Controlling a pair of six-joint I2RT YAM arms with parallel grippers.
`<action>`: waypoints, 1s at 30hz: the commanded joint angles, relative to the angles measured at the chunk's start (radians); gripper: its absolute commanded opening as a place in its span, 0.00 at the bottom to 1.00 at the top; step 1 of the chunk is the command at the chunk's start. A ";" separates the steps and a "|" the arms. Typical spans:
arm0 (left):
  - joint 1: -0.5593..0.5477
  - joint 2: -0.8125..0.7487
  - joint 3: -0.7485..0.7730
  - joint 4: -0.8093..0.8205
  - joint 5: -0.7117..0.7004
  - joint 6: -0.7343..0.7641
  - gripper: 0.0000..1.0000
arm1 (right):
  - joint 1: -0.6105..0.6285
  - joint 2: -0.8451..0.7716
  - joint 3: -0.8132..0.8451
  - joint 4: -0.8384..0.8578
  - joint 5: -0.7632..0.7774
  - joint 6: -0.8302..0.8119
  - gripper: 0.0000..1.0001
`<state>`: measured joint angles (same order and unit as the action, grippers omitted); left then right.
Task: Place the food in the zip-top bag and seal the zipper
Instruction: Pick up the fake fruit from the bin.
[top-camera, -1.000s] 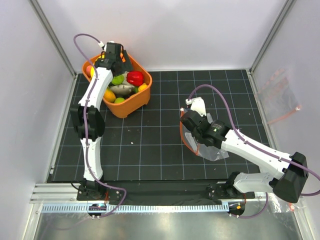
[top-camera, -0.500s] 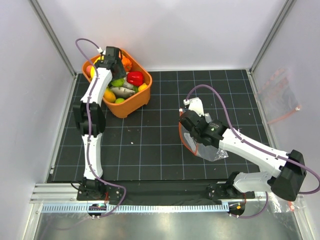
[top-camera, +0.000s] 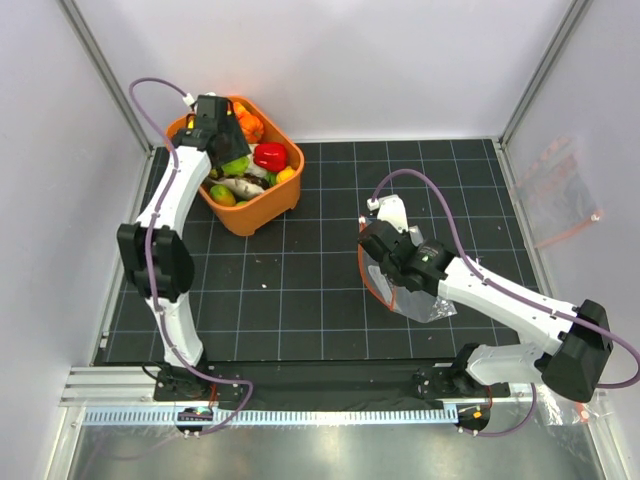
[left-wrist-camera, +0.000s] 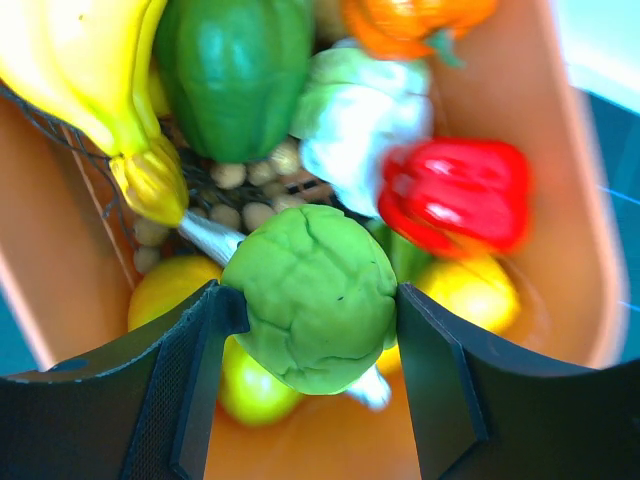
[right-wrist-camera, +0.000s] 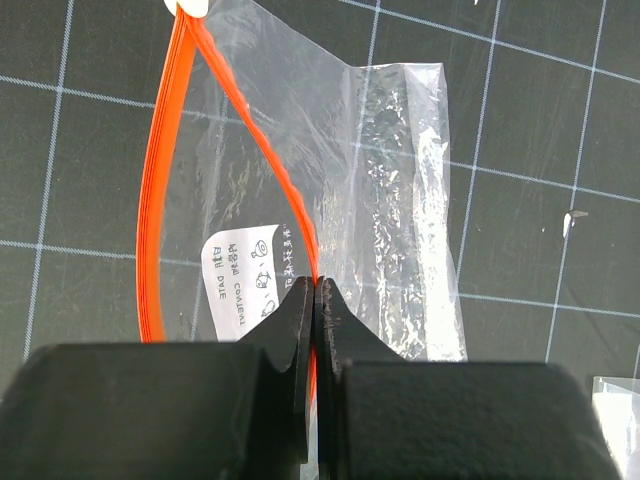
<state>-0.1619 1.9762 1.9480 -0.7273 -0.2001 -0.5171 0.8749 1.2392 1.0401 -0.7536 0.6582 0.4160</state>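
Note:
The food lies in an orange tub (top-camera: 262, 210) at the back left: a red piece (top-camera: 270, 155), yellow, orange and green pieces. My left gripper (top-camera: 230, 157) is inside the tub. In the left wrist view its fingers (left-wrist-camera: 205, 340) press both sides of a lime-green piece (left-wrist-camera: 312, 300), held just above the pile, with the red piece (left-wrist-camera: 455, 200) behind it. The zip-top bag (top-camera: 418, 297) is held above the mat at centre right. My right gripper (right-wrist-camera: 315, 288) is shut on one lip of the zipper (right-wrist-camera: 155, 240), so the mouth bows open. The white tab (right-wrist-camera: 190, 6) is at the far end.
The black gridded mat (top-camera: 300, 290) is walled in by white panels and metal posts. A second clear bag (top-camera: 560, 195) hangs beyond the right wall. The tub's rim (left-wrist-camera: 560, 180) surrounds my left gripper. A white label (right-wrist-camera: 245, 275) shows inside the bag.
My left arm has swung its elbow to the left and the gripper has shifted within the tub. The right arm and the bag have hardly moved.

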 joint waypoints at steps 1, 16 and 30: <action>-0.027 -0.117 -0.053 0.087 0.044 -0.009 0.48 | -0.002 -0.032 0.046 0.002 0.020 -0.008 0.01; -0.281 -0.401 -0.359 0.282 0.145 -0.067 0.48 | -0.002 -0.081 0.066 0.023 -0.080 0.030 0.01; -0.550 -0.631 -0.606 0.417 0.165 -0.170 0.48 | -0.004 -0.129 0.074 0.048 -0.132 0.073 0.01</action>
<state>-0.6804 1.3834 1.3769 -0.3958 -0.0586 -0.6453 0.8749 1.1431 1.0702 -0.7467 0.5365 0.4706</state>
